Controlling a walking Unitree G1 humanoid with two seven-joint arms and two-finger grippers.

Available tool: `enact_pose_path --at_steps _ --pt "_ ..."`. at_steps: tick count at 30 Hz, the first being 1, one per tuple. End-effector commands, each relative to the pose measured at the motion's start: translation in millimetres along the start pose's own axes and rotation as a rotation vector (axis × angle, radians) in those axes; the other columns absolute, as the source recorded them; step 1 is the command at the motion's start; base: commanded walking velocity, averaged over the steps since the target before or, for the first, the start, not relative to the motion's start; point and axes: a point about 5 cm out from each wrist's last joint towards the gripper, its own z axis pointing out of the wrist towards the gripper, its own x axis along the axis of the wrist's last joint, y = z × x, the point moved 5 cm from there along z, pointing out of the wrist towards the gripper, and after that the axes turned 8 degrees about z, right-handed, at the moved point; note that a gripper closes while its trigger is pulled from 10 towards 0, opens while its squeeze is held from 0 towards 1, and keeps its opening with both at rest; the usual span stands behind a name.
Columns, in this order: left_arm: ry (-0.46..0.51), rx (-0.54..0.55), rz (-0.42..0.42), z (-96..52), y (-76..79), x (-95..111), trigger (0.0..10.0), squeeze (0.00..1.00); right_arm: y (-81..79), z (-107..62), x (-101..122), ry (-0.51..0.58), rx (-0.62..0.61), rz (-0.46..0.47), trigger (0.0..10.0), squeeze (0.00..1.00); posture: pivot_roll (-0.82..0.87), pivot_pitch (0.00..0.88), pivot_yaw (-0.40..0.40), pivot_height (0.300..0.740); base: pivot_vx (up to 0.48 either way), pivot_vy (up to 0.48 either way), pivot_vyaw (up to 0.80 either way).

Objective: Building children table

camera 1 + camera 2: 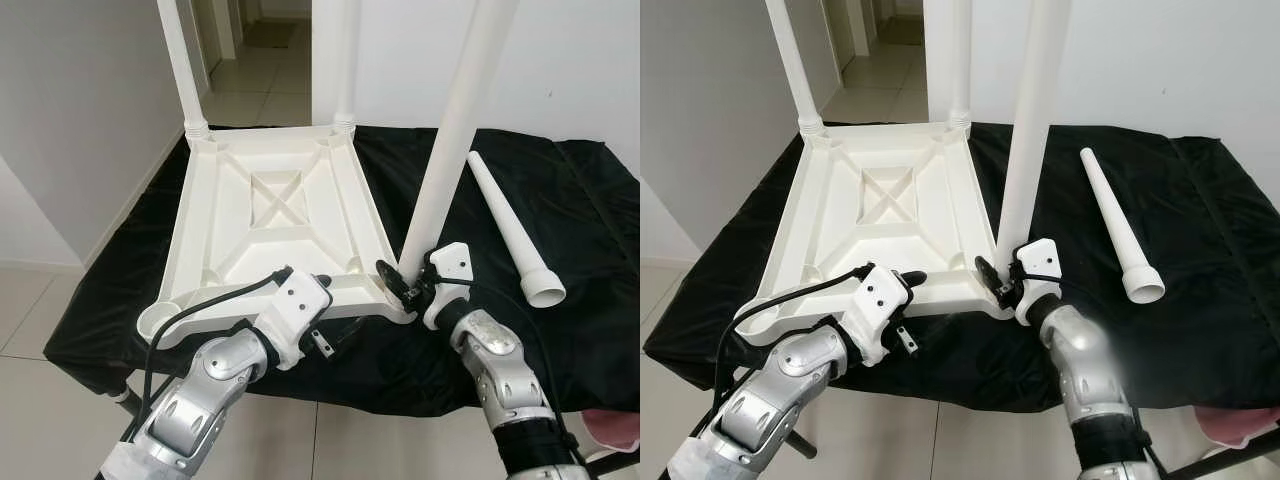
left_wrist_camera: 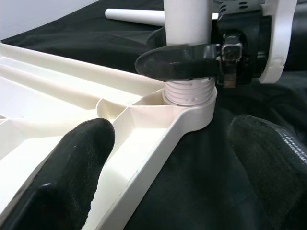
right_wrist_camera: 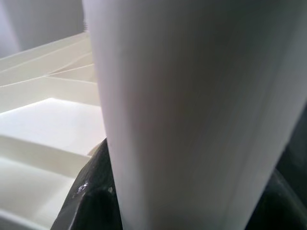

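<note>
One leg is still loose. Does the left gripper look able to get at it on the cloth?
Probably not: the loose leg lies past the right gripper and its upright leg, across from the left gripper.

Upright legs [image 1: 455, 130] cut off at top edge. Leg [image 3: 192, 120] blurs my right wrist view, hiding most of my fingers [image 3: 91, 196].

One upturned white tabletop [image 1: 270, 215], three upright legs [image 1: 455, 130] set in its corners, one loose leg [image 1: 512, 232] at the right, and one black cloth [image 1: 590, 220].
</note>
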Motion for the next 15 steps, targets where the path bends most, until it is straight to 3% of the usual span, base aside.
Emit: enact_pose_path --at_steps 1,9,15 --pt "0.001 -0.034 0.004 -1.9 3.1 0 10.0 0.00 -1.8 -2.8 -15 -0.066 -0.027 0.013 10.0 0.00 -0.03 0.025 0.031 0.740 0.000 0.000 0.00" --pt "0.001 -0.035 -0.001 -2.3 2.7 0 10.0 0.00 0.1 -3.6 -9 -0.044 -0.110 0.024 10.0 0.00 -0.03 0.028 0.033 0.740 0.000 0.000 0.00" --pt "0.002 -0.033 -0.004 -2.0 3.2 0 10.0 0.00 7.8 -10.2 -12 -0.057 -0.297 0.059 10.0 0.00 -0.03 0.029 0.027 0.740 0.000 0.000 0.00"
